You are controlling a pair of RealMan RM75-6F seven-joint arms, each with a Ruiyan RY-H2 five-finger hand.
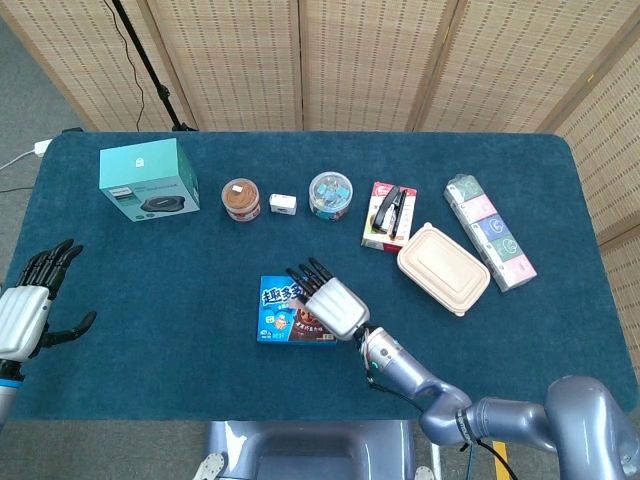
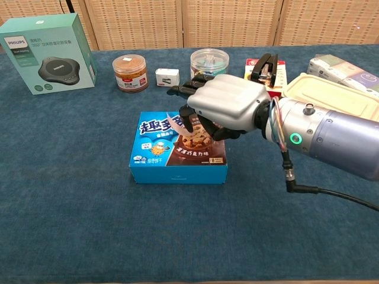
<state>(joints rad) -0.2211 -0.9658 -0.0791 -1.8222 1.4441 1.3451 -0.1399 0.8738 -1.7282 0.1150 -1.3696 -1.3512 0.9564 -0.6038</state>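
Biscuit box (image 1: 290,323) lies on the blue counter (image 1: 150,280) before wicker screens, right robot hand (image 1: 328,305) over it, left robot hand (image 1: 28,310) spread, empty. Chest view: fingers (image 2: 188,121) curl above the box (image 2: 177,148); contact unclear; left hand unseen.

Back left: you have a teal Philips box (image 1: 148,179) standing near the table's far left corner.
Back row: brown-filled jar (image 1: 240,199), small white box (image 1: 283,203), clear tub of coloured clips (image 1: 330,195), side by side.
Right of centre: carded stapler (image 1: 389,213), touching a beige lidded container (image 1: 443,268).
Far right: your long tissue pack (image 1: 489,245), lying diagonally.
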